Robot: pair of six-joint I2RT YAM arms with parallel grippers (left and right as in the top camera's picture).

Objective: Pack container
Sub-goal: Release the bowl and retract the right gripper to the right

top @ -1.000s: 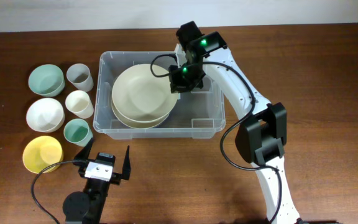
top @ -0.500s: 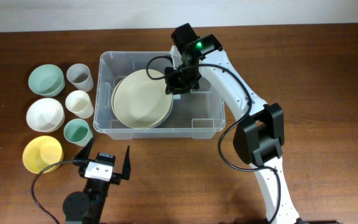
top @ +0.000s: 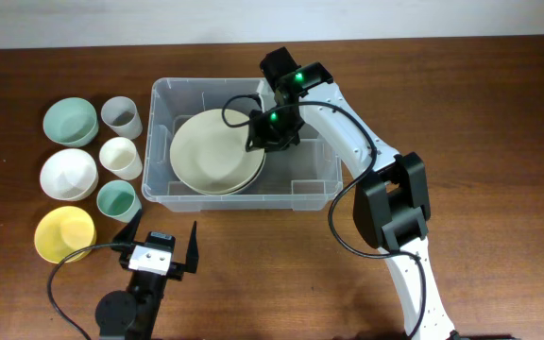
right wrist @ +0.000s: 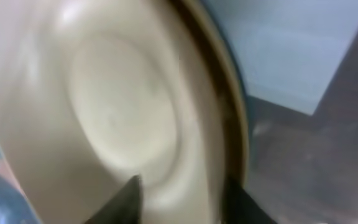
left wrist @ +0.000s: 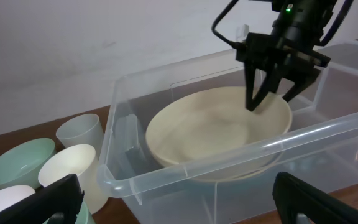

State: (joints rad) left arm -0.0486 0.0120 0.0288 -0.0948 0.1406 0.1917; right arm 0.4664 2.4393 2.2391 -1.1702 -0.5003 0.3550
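- Container (top: 159,142) is placed mid-bench (top: 489,113), with two cream plates stacked inside it, the top one tilted.
- Right tool (top: 256,142) is lowered inside the container, jaws parted astride the top plate's right rim, nothing gripped.
- Left tool (top: 166,227) is seen before the container, wide open, empty.
- Three bowls (top: 68,174) and three cups (top: 121,157) are ranged left of the container.

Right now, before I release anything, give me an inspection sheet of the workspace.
Surface: brown wooden table.
Job's things: container holds two beige plates.
Clutter: three bowls and three cups left of the container.
Claws: right claw open over the top plate's rim; left claw open, holding nothing.
Cables: black cable loops beside the right arm.
Surroundings: pale wall behind the table.
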